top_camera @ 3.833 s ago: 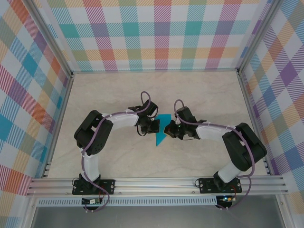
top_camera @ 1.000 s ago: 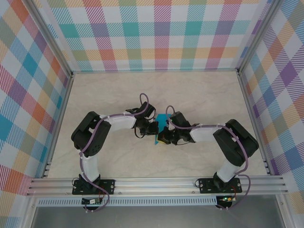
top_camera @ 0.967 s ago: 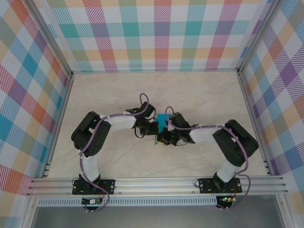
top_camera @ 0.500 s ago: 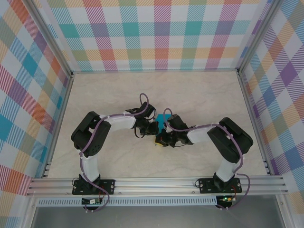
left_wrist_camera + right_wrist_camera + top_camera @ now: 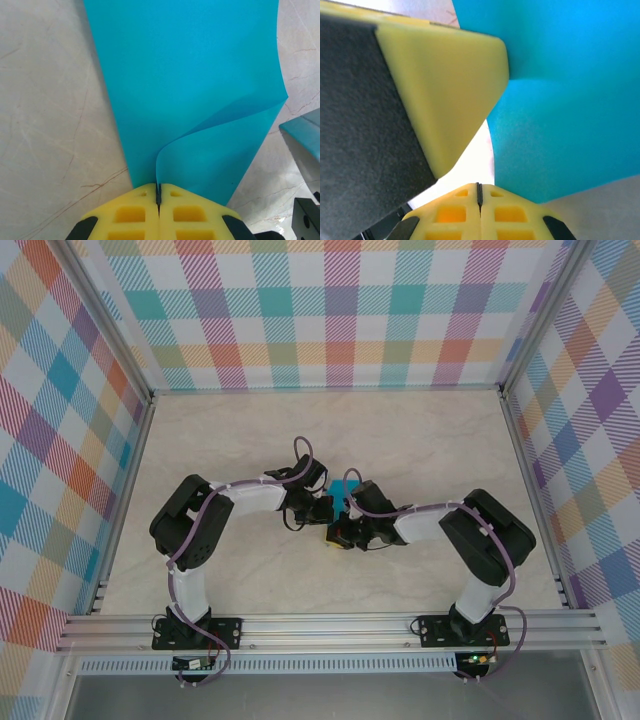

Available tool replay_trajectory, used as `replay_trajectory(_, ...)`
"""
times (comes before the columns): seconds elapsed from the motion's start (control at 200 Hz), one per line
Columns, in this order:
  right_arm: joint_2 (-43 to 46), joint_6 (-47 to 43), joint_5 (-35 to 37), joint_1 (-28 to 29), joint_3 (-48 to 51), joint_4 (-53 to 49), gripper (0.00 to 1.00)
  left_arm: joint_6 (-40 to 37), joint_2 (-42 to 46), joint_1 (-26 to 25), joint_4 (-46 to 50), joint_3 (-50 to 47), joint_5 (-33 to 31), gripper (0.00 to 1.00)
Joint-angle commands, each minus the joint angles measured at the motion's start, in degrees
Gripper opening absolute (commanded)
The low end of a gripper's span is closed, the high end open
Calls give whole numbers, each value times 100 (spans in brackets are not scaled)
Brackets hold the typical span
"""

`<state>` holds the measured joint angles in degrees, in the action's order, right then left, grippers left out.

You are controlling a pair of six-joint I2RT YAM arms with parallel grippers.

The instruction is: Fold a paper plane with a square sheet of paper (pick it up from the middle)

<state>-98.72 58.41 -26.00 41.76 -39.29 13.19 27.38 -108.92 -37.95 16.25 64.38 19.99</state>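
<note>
my left hand (image 5: pixel 158 192) has its two yellow foam fingertips pressed together, and the teal paper (image 5: pixel 190 75) runs right into the seam between them, so i am pinching its near end. from those tips at 6 o'clock the paper stretches away toward 12 o'clock. that is its long axis, leaning a little toward 11. it is narrow by my fingers and widens as it goes.

its left edge is one straight line. its right edge breaks at a sharp corner near 3 o'clock. the paper is thin, smooth and matte, plain teal with no print. it is doubled: an upper layer lifts off the lower one in a soft curl that starts at my fingertips and sweeps out to that 3 o'clock corner. the rest lies flat on the worktop (image 5: pixel 45 125), a pale stone-look surface with fine brown veins.

my right hand (image 5: pixel 477 186) is also pressed together, and i see nothing between its fingers. the paper lies just beside those tips, toward 1 o'clock. a blocky yellow foam finger (image 5: pixel 445 90) of my left hand, black on one side, sits at 10 o'clock.

from above, the paper is near the middle of the worktop, between my two hands.
</note>
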Motion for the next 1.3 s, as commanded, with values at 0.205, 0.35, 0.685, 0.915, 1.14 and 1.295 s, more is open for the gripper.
replay_trajectory(0.205,103,-203,266,65,-98,-708,0,-56,-146,51,229,-215,-212,4)
replay_trajectory(0.35,596,-316,413,-137,-158,-877,0,-51,-134,51,237,-209,-219,4)
replay_trajectory(0.685,-7,-471,535,-291,-343,-1020,0,-49,-126,51,238,-205,-206,4)
replay_trajectory(0.915,203,-486,576,-338,-350,-1099,0,-79,-128,51,256,-163,-197,4)
replay_trajectory(1.14,170,-672,491,-691,-543,-1175,0,-76,-129,51,265,-136,-189,4)
replay_trajectory(1.295,-163,-717,493,-792,-543,-1163,0,-105,-120,51,308,-71,-179,4)
